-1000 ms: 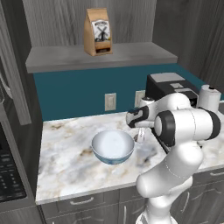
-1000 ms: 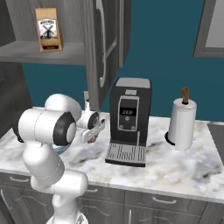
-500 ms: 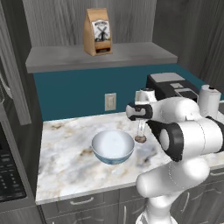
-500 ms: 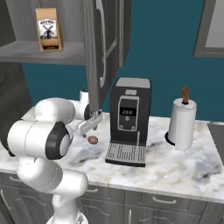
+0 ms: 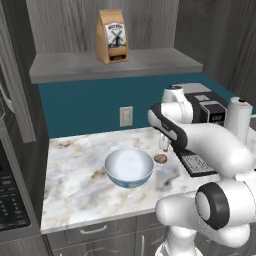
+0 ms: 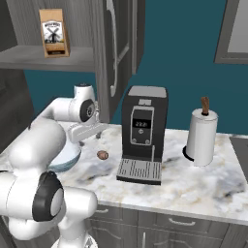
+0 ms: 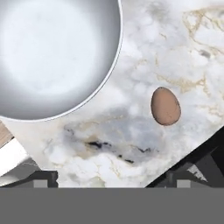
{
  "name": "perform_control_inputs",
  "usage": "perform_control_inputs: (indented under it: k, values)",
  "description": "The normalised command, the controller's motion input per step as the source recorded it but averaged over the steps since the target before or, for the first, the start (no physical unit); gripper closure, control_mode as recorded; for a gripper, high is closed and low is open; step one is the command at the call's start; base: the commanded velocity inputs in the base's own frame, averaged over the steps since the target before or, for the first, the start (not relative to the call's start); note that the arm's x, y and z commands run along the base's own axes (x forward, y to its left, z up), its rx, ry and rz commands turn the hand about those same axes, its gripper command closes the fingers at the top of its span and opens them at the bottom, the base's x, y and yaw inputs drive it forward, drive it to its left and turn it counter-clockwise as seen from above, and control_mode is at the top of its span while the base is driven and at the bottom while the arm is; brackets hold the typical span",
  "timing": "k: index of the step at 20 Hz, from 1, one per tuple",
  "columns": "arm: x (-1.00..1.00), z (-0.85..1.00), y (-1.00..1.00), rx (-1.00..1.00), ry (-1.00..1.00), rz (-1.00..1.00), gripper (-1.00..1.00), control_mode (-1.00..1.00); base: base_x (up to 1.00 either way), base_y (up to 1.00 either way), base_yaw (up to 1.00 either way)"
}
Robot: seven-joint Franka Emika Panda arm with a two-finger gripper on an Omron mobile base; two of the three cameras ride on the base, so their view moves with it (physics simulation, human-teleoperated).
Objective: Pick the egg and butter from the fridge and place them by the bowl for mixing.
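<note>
Egg [image 7: 166, 106] lies beside the cut-off bowl [image 7: 52, 57]; claw [image 7: 112, 177] spread, tips barely visible.

White arm reaching forward over the surface [image 5: 75, 175], wrist bent downward. The claw [image 5: 163, 146] points down at the surface, raised clear of it, jaws spread wide and empty; both dark fingertips [image 7: 41, 177] frame bare marble.

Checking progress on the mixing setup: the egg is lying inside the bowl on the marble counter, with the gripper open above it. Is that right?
Not quite. The egg lies on the marble counter beside the bowl, apart from its rim, not inside it; the hand view shows this. The rest holds: the gripper is open above it.
</note>
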Motion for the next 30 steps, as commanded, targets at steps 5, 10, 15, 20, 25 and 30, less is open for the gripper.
perform_control_inputs:
  k: [5, 10, 15, 20, 25, 30]
  values:
    - [-1.0, 0.6, 0.0, 0.0, 0.0, -0.46, -1.0, -1.0, 0.0, 0.0, 0.0]
    - [-1.0, 0.51, 0.0, 0.0, 0.0, -0.5, -1.0, -1.0, 0.0, 0.0, 0.0]
    - [-0.91, 0.45, 0.0, 0.0, 0.0, -0.48, -1.0, -1.0, 0.0, 0.0, 0.0]
    - [-0.68, 0.33, 0.02, 0.0, 0.0, -0.37, -1.0, -1.0, 0.0, 0.0, 0.0]
    - [-0.44, 0.24, 0.04, 0.0, 0.0, -0.16, -1.0, -1.0, 0.0, 0.0, 0.0]
    - [-0.63, 0.13, 0.01, -0.03, 0.0, -0.02, -1.0, -1.0, 0.0, 0.0, 0.0]
